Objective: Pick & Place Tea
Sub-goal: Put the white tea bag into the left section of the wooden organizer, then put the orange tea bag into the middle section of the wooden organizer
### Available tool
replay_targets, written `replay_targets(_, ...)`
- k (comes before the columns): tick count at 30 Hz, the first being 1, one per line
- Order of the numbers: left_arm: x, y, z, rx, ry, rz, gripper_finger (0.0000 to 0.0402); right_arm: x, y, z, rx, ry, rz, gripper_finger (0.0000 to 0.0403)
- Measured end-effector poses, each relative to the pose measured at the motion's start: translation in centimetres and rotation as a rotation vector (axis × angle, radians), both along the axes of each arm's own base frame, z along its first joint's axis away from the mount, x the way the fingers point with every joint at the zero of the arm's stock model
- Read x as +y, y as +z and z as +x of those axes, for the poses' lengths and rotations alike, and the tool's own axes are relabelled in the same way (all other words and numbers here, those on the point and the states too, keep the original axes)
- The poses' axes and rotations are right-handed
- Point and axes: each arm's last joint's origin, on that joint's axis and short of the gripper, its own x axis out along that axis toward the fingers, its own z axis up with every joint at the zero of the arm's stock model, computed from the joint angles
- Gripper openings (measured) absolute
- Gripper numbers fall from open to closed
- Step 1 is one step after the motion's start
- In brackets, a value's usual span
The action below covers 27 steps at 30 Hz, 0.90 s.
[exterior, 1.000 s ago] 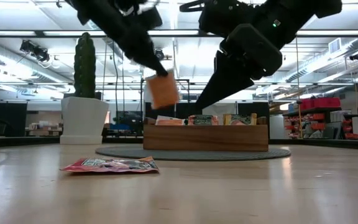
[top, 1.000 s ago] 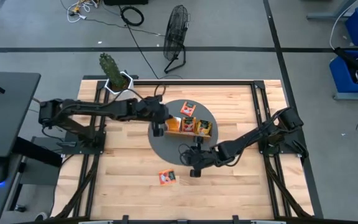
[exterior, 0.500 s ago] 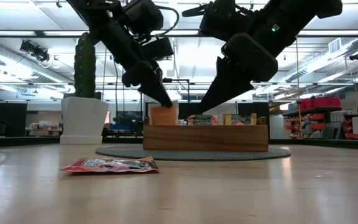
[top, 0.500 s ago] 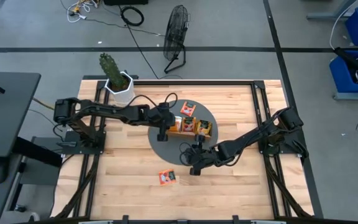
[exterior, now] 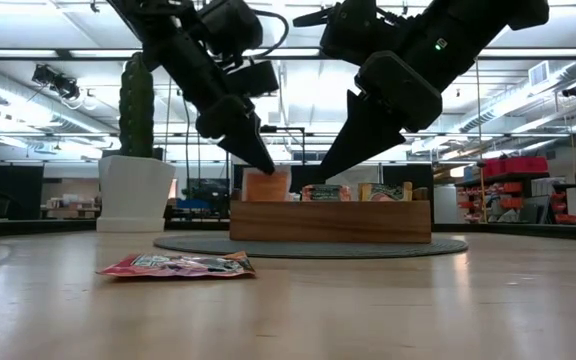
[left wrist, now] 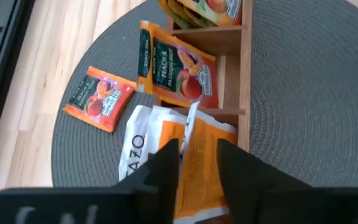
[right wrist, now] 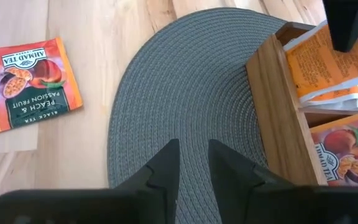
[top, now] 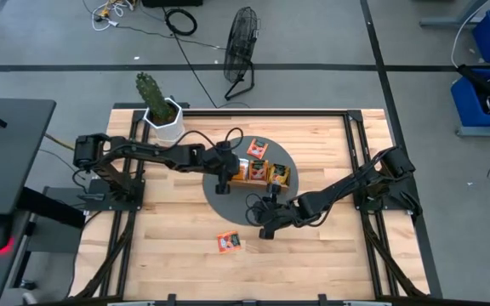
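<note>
My left gripper (top: pixel 221 172) (left wrist: pixel 197 152) is over the left end of the brown wooden tray (top: pixel 259 174) (exterior: pixel 331 220) and is opening to let go of an orange tea sachet (exterior: pixel 265 186) (left wrist: pixel 199 168). More sachets stand in the tray's compartments (left wrist: pixel 182 68). One sachet lies flat on the grey mat (left wrist: pixel 98 99) (top: pixel 256 147). Another lies flat on the bare table near the near edge (top: pixel 229 242) (exterior: pixel 176 265) (right wrist: pixel 30 81). My right gripper (top: pixel 262 223) (right wrist: pixel 193 155) hovers partly open over the mat's near part, holding nothing. My left gripper is letting go of the orange sachet, its upper edge (exterior: pixel 264 172) loose between the two fingers, coming from above and slanting from the table's left. The sachet stands upright below the fingertips, its lower part inside the tray's left end compartment, next to a white sachet (left wrist: pixel 135 149).
The round grey mat (top: pixel 228 200) (right wrist: pixel 185 81) lies under the tray at the table's middle. A white pot with a cactus (top: pixel 162 115) (exterior: pixel 133 190) stands at the far left corner. A black frame (top: pixel 347 127) edges the table. Bare wood (top: pixel 313 255) lies along the near side.
My left gripper has moved down, carrying the orange sachet from above the tray's left end into its left end compartment. In the last half second it has barely moved. My right arm has kept still.
</note>
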Motion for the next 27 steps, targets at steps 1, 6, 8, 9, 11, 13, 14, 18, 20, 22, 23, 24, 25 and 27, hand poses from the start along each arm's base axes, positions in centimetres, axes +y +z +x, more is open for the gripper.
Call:
replay_targets(1, 0.0, 0.0, 0.0, 0.001, 0.001, 0.000, 0.0122, 0.0, 0.0, 0.0, 0.000, -0.001, 0.001, 0.0091)
replay_targets(6, -0.1, 1.4, -0.5, -0.041, 0.000, 0.005, 0.0167, 0.0, 0.0, 0.0, -0.008, -0.008, 0.010, 0.0091)
replay_targets(8, -0.1, 2.6, -0.9, -0.085, 0.000, 0.011, 0.0175, 0.0, 0.1, 0.0, -0.012, -0.009, 0.012, 0.0091)
replay_targets(9, -0.2, 3.2, -1.2, -0.100, 0.001, 0.012, 0.0178, 0.0, 0.1, 0.1, -0.014, -0.011, 0.014, 0.0091)
replay_targets(11, -0.2, 4.6, -1.8, -0.154, 0.016, 0.009, 0.0180, 0.0, 0.1, 0.0, -0.015, -0.017, 0.021, 0.0091)
replay_targets(13, -0.3, 6.1, -2.6, -0.209, 0.044, -0.017, 0.0180, 0.0, 0.1, 0.0, -0.015, -0.027, 0.029, 0.0091)
replay_targets(14, -0.4, 6.6, -3.1, -0.237, 0.054, -0.030, 0.0180, 0.1, 0.1, 0.0, -0.017, -0.032, 0.035, 0.0091)
replay_targets(18, -1.4, 7.1, -5.2, -0.296, 0.041, -0.064, 0.0181, 0.2, 0.1, 0.0, -0.017, -0.025, 0.057, 0.0091)
replay_targets(20, -2.1, 6.5, -6.4, -0.335, 0.036, -0.090, 0.0179, 0.4, 0.1, 0.0, -0.016, -0.003, 0.082, 0.0091)
replay_targets(22, -2.7, 5.9, -7.6, -0.379, 0.032, -0.119, 0.0174, 0.7, 0.2, 0.0, -0.019, 0.018, 0.104, 0.0091)
replay_targets(23, -3.1, 5.5, -8.1, -0.395, 0.041, -0.126, 0.0171, 0.8, 0.2, 0.1, -0.028, 0.025, 0.113, 0.0091)
replay_targets(24, -3.4, 5.1, -8.6, -0.413, 0.057, -0.124, 0.0168, 0.9, 0.3, 0.1, -0.043, 0.032, 0.124, 0.0091)
replay_targets(25, -3.7, 4.8, -9.0, -0.428, 0.073, -0.125, 0.0166, 1.1, 0.5, 0.3, -0.058, 0.044, 0.142, 0.0091)
replay_targets(27, -4.1, 4.3, -9.7, -0.434, 0.082, -0.117, 0.0160, 1.5, 0.8, 0.6, -0.092, 0.096, 0.215, 0.0091)
